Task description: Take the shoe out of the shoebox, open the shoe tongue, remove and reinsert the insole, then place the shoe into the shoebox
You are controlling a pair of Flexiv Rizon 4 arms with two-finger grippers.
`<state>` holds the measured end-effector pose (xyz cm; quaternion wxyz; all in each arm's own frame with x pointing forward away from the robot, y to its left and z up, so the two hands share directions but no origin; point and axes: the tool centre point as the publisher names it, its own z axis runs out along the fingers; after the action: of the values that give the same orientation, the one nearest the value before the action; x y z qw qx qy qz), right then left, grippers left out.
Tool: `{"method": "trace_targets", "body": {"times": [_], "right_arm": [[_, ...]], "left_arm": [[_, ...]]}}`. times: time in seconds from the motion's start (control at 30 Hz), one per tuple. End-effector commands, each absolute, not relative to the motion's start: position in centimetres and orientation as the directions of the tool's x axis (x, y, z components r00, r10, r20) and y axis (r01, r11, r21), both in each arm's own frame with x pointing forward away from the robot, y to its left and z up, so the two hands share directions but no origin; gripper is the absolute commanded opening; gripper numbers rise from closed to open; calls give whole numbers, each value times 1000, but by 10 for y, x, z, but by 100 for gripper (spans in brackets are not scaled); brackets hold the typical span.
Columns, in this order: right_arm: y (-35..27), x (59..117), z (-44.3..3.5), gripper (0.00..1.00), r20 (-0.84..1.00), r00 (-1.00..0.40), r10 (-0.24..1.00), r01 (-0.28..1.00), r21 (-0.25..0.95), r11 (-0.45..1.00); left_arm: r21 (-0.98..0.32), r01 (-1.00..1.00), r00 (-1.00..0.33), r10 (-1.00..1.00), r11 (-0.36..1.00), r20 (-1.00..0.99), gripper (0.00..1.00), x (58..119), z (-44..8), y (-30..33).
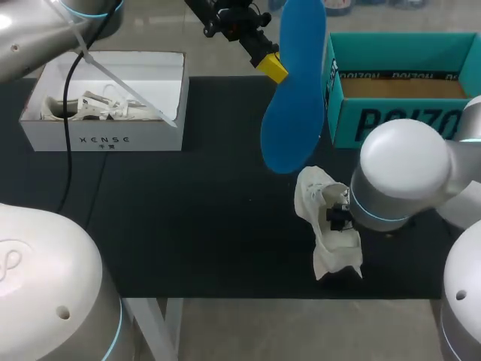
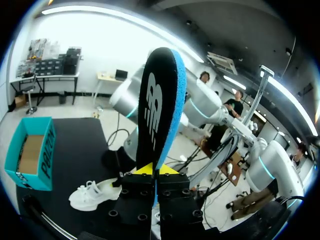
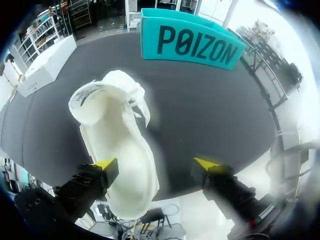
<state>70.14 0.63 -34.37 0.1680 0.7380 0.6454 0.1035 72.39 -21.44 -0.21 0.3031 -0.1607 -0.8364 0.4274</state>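
My left gripper [image 1: 269, 64] is shut on a blue insole [image 1: 293, 90] and holds it high above the mat. In the left wrist view the insole [image 2: 157, 105] stands upright between the yellow tips of the gripper [image 2: 156, 170], its black top face showing. The white shoe [image 1: 327, 222] lies on the black mat [image 1: 188, 210] under my right arm's wrist. In the right wrist view my right gripper [image 3: 156, 164] is open wide. The shoe [image 3: 117, 140] lies with its opening upward against one finger, well apart from the other. The teal shoebox [image 1: 406, 94] stands open at the back right.
A white shoebox [image 1: 105, 131] at the back left holds another white shoe [image 1: 98, 105]. A black cable [image 1: 68, 135] hangs from my left arm across its front. The teal shoebox [image 3: 192, 42] stands ahead of the right gripper, the white box [image 3: 47, 67] off to one side.
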Motion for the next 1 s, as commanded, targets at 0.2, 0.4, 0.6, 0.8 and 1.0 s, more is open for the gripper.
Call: {"method": "trace_targets", "body": {"times": [0.2, 0.4, 0.6, 0.8, 1.0], "right_arm": [[-19, 694, -322, 100, 34, 112, 993, 919, 377, -117], [-19, 694, -322, 100, 34, 112, 993, 919, 377, -117], [-24, 699, -318, 100, 40, 94, 995, 932, 349, -102], [-30, 710, -272, 100, 256, -10, 967, 966, 252, -56], [-32, 717, -228, 100, 338, -52, 940, 964, 262, -41]], "left_arm": [[-812, 11, -764, 529, 583, 369, 0, 724, -2, -215], [-812, 11, -764, 529, 583, 369, 0, 724, -2, -215], [-812, 11, -764, 529, 583, 369, 0, 724, -2, -215], [-812, 11, -764, 529, 583, 369, 0, 724, -2, -215], [-812, 11, -764, 529, 583, 369, 0, 724, -2, -215]]}}
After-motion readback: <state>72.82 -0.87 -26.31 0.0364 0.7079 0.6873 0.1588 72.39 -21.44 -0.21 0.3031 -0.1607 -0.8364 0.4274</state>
